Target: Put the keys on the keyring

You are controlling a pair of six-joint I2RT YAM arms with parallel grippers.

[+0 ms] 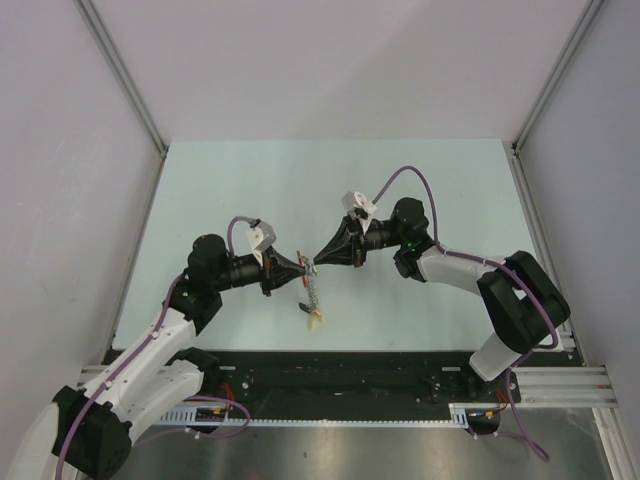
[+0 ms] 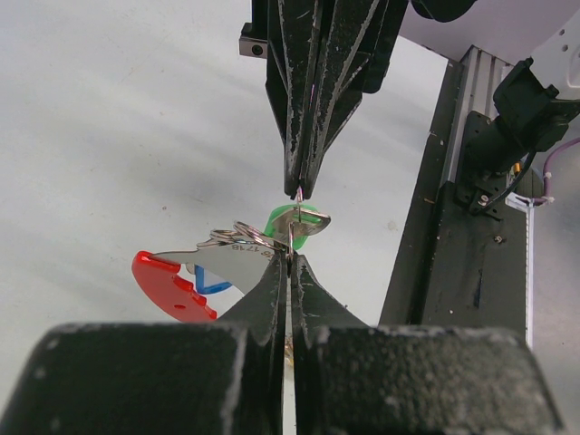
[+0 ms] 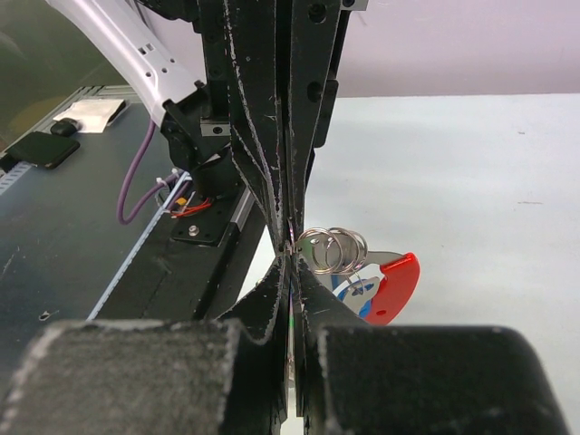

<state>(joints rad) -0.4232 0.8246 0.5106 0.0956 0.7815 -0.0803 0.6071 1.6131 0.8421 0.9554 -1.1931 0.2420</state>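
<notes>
Both grippers meet tip to tip above the table's middle. My left gripper [image 1: 303, 266] [image 2: 290, 259] is shut on a thin wire of the keyring [image 1: 312, 294] [image 2: 243, 238] [image 3: 332, 248]. My right gripper [image 1: 318, 262] [image 3: 290, 259] [image 2: 300, 191] is shut on the same wire from the opposite side. The green key [image 2: 299, 223] sits on that wire between the two tips. It is hidden in the right wrist view. The blue key [image 2: 212, 282] [image 3: 352, 292] and the red curved piece [image 2: 167, 286] [image 3: 395, 285] hang off the coiled rings. A yellow tag [image 1: 315, 318] dangles lowest.
The black rail and base plate [image 1: 340, 385] run along the near table edge, just below the hanging keyring. Grey walls [image 1: 70, 200] enclose the pale green table [image 1: 330, 180] on three sides. Purple cables [image 1: 405, 175] loop over both wrists.
</notes>
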